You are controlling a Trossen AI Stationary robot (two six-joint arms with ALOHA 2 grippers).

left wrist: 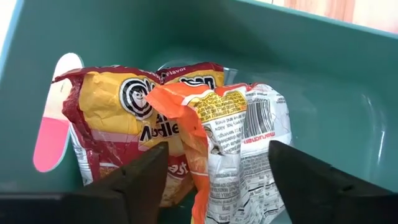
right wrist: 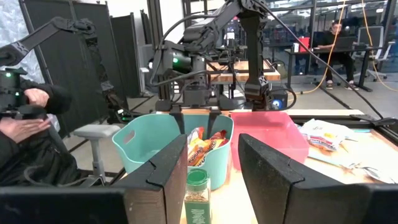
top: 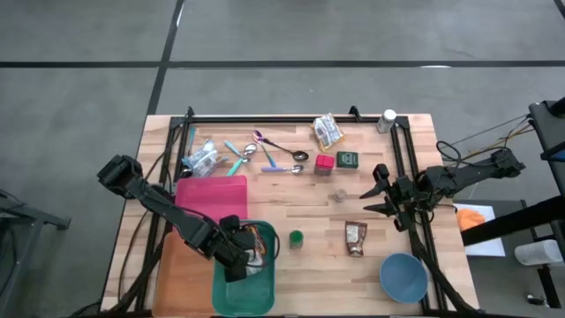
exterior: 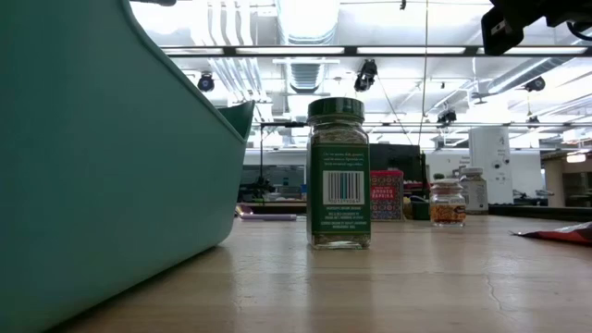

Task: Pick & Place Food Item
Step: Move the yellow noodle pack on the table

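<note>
Noodle packets point(left wrist: 186, 130) lie inside the teal bin point(left wrist: 323, 74), directly ahead of the left claw point(left wrist: 217, 168), whose two dark fingers point(left wrist: 140, 177) stand spread in front of them, partly hiding their lower ends. Two crumpled packets show: a red-and-yellow one and, overlapping it just in front, an orange-and-white one with a barcode; each lies with its broad face turned up. Seen from above, the left claw point(top: 237, 256) hangs over the teal bin point(top: 243, 296), with a pink bin point(top: 212, 199) just beyond it on the wooden bench point(top: 291, 203). A green-capped spice jar point(top: 296, 238) stands upright beside the teal bin, clear of the claw. The right claw point(top: 386, 193) waits well apart at the far edge of the bench, fingers parted and holding nothing.
</note>
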